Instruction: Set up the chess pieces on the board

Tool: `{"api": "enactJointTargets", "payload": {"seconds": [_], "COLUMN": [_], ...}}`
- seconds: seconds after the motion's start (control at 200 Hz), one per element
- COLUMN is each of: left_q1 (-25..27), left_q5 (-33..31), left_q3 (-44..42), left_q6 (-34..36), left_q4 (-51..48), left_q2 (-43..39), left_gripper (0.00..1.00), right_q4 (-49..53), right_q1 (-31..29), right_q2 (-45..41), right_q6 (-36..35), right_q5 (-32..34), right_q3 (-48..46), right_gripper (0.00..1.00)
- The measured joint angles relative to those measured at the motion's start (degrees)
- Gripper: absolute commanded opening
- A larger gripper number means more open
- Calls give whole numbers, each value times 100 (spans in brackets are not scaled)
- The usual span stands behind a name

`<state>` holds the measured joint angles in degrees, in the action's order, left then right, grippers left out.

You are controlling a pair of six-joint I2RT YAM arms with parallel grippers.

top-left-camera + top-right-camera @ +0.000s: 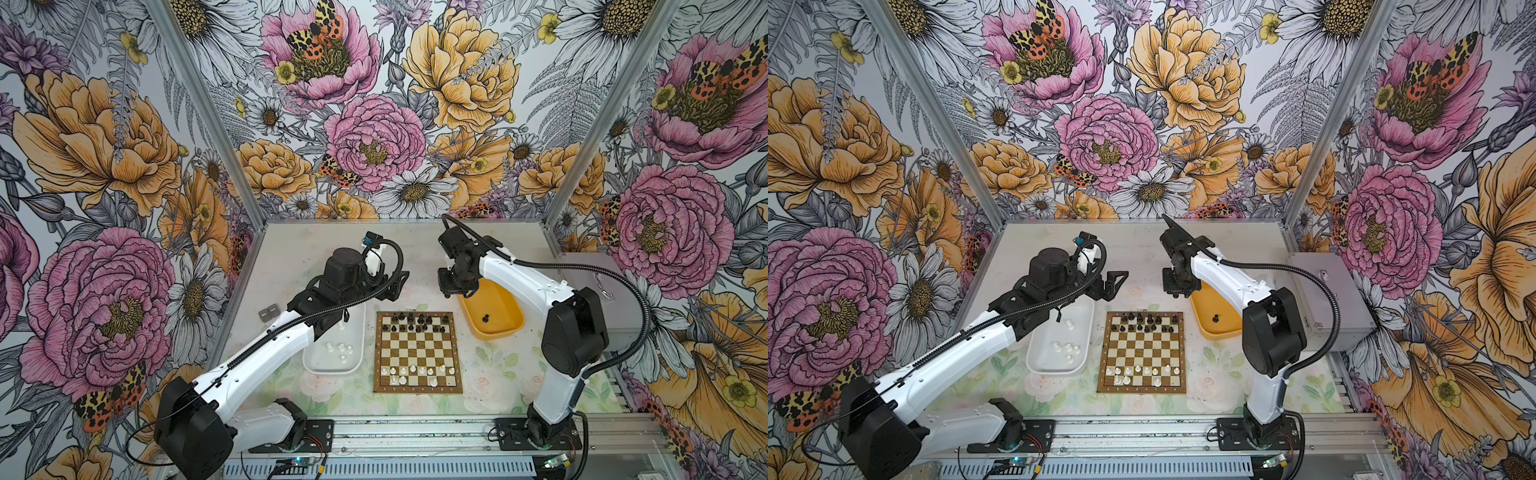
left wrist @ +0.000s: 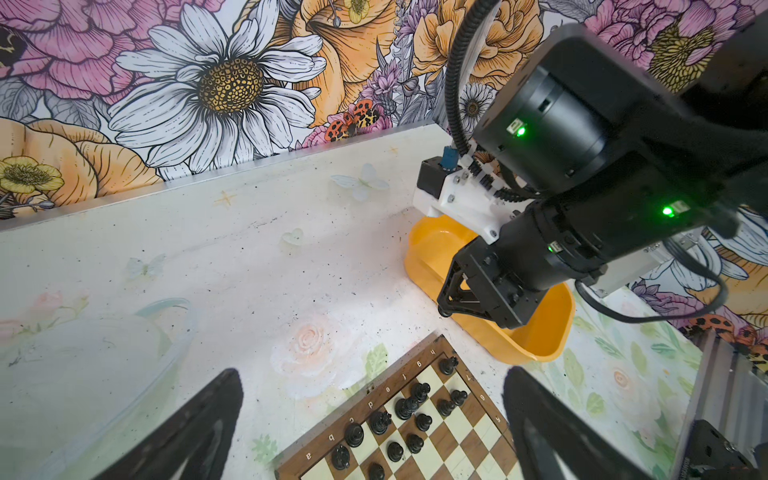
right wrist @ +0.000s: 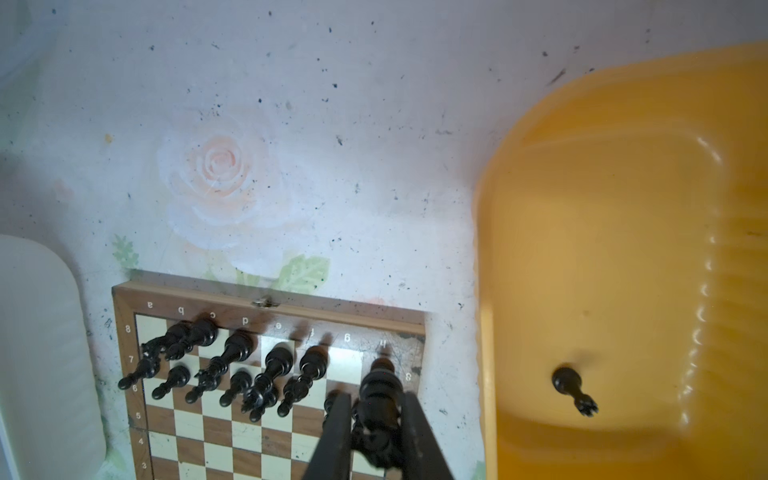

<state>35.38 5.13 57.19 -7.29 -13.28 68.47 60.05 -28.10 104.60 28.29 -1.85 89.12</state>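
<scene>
found board [image 1: 417, 353] lying flat mid-surface, nearer the front edge, with a white tray [image 1: 324, 361] just beside its left edge and a yellow tray [image 1: 503, 311] just beside its far right corner; apart from both trays in both top views.

noted black chess pieces [image 1: 419, 323] standing on the two far rows of the board, with gaps toward the far right corner. noted white chess pieces [image 1: 411, 370] on the two near rows, also with gaps.

saw loose white pieces [image 1: 338, 348] scattered on the floor of the white tray. saw lone black piece [image 3: 573, 388] by itself on the floor of the yellow tray.

found right gripper [image 3: 377, 400] clenched on held black piece [image 3: 376, 415], fingers [image 3: 338, 419] pressing it from both sides. placed right gripper [image 1: 448, 289] in a top view: raised off the surface just past the board's far right corner, at the far end of the yellow tray.

found left gripper [image 2: 372, 374] released, jaws spread wide, fingers [image 2: 199, 424] well apart. placed left gripper [image 1: 398, 284] in a top view: hovering above the surface just past the board's far left corner, near the far end of the white tray.
</scene>
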Motion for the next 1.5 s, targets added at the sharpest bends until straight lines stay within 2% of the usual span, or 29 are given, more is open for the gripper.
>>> {"api": "enactJointTargets", "payload": {"seconds": [0.48,1.496], "left_q1": [0,0], "left_q5": [-140,-173], "left_q3": [-186,-173], "left_q6": [-68,-66], "left_q4": [-160,-238], "left_q2": [-297,-129], "left_gripper": [99,99], "right_q4": [-256,-616], "right_q1": [-374,-435], "right_q2": [15,227], "right_q6": [195,345], "right_q5": [-192,-409], "right_q3": [-341,-911], "right_gripper": [16,16]}}
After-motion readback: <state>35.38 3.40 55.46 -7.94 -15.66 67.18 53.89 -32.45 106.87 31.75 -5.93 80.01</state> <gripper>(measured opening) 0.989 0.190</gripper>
